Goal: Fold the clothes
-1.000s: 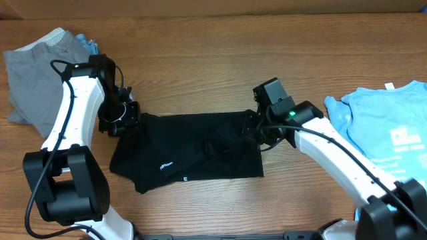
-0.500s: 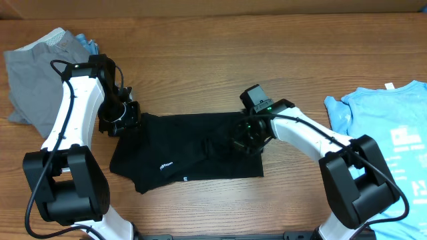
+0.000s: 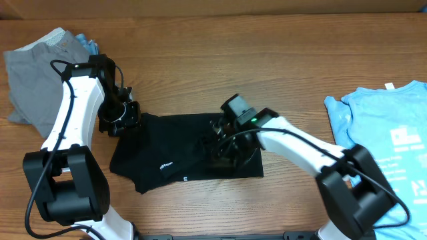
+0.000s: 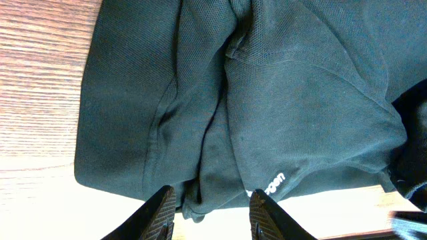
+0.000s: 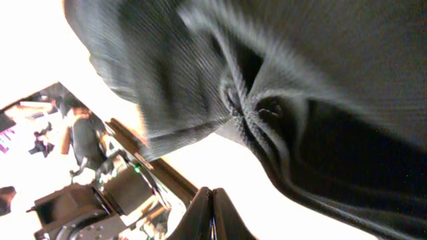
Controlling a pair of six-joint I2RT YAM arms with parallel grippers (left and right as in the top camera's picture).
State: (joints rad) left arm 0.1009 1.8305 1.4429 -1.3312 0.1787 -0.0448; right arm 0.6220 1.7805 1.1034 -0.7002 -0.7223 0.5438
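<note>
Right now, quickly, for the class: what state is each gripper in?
Left gripper: open, over the edge of the black T-shirt.
Right gripper: shut and empty, above the black T-shirt.

Overhead looks straight down; both wrist views close on the black T-shirt (image 3: 175, 143)

Table (image 3: 280, 53) carries 3 cloth lots. T-shirt (image 3: 167, 150) lies at centre, toward the robot side. Left garment (image 3: 30, 73) sits at the far-left corner, well apart from the T-shirt, with a small cloth (image 3: 87, 45) tucked just behind its right side. Right tee (image 3: 387, 127) lies at the right edge, well apart from the T-shirt. Left gripper (image 3: 123, 120) is at the T-shirt's far-left corner. Right gripper (image 3: 223, 141) is over its right half, where the cloth lies rumpled on the table.
</note>
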